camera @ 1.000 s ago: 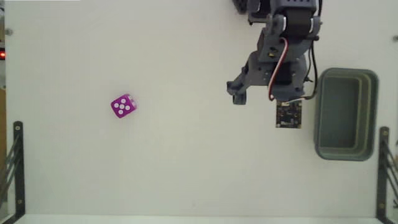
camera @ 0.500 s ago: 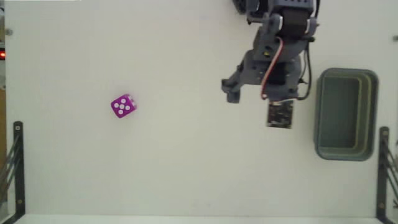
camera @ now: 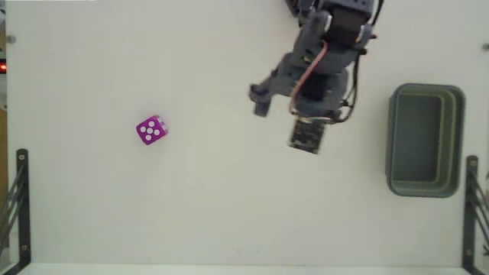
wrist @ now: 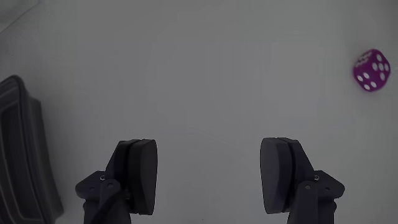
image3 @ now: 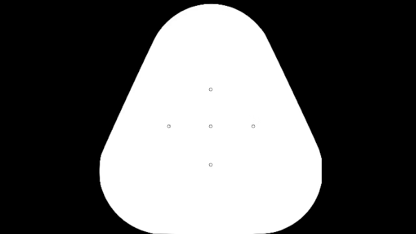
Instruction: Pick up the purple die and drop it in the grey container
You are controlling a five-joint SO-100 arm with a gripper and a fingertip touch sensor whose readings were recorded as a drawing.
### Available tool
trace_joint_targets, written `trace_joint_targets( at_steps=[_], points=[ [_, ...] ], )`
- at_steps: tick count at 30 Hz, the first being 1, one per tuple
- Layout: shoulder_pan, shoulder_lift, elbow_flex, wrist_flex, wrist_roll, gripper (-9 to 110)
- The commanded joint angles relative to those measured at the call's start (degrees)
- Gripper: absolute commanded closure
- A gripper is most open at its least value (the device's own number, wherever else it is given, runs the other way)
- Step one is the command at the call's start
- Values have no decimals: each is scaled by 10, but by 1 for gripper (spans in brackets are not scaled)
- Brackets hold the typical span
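While nothing is held between them, the two fingers of the tool (wrist: 208,177) are seen spread wide apart at the bottom of the wrist view. Farther out, the purple die (wrist: 372,70) is found on the white surface (wrist: 205,68) at the right edge, and the grey container (camera: 425,140) is placed at the right of the fixed view, well apart from the die.

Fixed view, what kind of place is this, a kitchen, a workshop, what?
Most likely a hobby robot test bench, not a lived-in room: a bare white table with black metal brackets at its edges, a small arm with an open gripper, and only a purple die and a grey container laid out.
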Motion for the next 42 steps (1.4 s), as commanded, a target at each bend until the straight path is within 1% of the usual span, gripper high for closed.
trace_joint_targets(
  at_steps=[1, 42],
  points=[
    [27, 19, 1, 11, 3, -9],
    [305, 19, 1, 11, 3, -9]
  ],
)
